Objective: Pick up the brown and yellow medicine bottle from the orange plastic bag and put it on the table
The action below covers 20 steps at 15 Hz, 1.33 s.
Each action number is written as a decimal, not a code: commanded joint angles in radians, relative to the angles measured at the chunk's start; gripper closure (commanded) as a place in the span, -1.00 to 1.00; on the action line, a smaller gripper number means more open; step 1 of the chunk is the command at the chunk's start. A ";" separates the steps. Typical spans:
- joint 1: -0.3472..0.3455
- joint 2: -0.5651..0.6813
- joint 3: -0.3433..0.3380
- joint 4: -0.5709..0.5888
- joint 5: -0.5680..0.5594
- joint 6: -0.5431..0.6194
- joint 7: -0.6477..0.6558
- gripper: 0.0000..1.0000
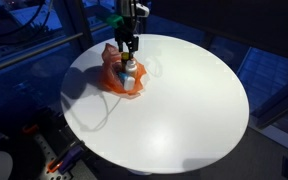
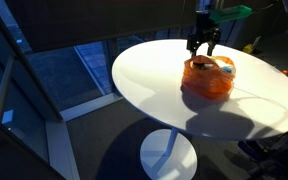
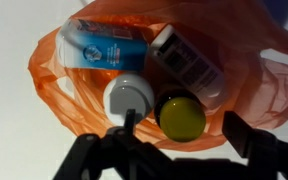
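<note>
The orange plastic bag (image 3: pixel 79 85) lies open on the round white table (image 1: pixel 184 110); it shows in both exterior views (image 1: pixel 119 78) (image 2: pixel 206 78). Inside, in the wrist view, stands the brown bottle with a yellow cap (image 3: pixel 181 118), seen from above. My gripper (image 3: pixel 182 135) is open, its two dark fingers on either side of the yellow cap, not touching it. In both exterior views the gripper (image 1: pixel 130 50) (image 2: pixel 203 42) hangs just above the bag.
The bag also holds a white-capped bottle (image 3: pixel 130 97) just left of the yellow cap, a blue and white packet (image 3: pixel 102 47) and a white box with dark print (image 3: pixel 189 62). The table edge and dark floor lie beyond the bag.
</note>
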 commanded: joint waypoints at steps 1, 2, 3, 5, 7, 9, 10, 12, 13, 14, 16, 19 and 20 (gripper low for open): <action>0.017 0.007 -0.013 0.006 -0.030 -0.009 0.039 -0.12; 0.019 0.009 -0.014 0.006 -0.031 -0.009 0.040 0.02; 0.020 0.012 -0.014 0.006 -0.032 -0.009 0.041 0.20; 0.022 0.015 -0.015 0.006 -0.034 -0.010 0.043 0.50; 0.022 0.003 -0.014 0.006 -0.031 -0.012 0.043 0.60; 0.020 -0.014 -0.011 0.004 -0.025 -0.013 0.040 0.60; 0.019 -0.027 -0.009 0.002 -0.022 -0.015 0.036 0.60; 0.017 -0.050 -0.009 0.007 -0.019 -0.020 0.039 0.60; 0.014 -0.061 -0.009 0.015 -0.015 -0.029 0.039 0.60; 0.010 -0.070 -0.007 0.027 -0.009 -0.044 0.036 0.60; 0.001 -0.088 -0.004 0.052 0.001 -0.079 0.028 0.60; -0.018 -0.094 -0.001 0.119 0.021 -0.173 0.014 0.60; -0.023 -0.090 -0.006 0.143 0.022 -0.192 0.023 0.60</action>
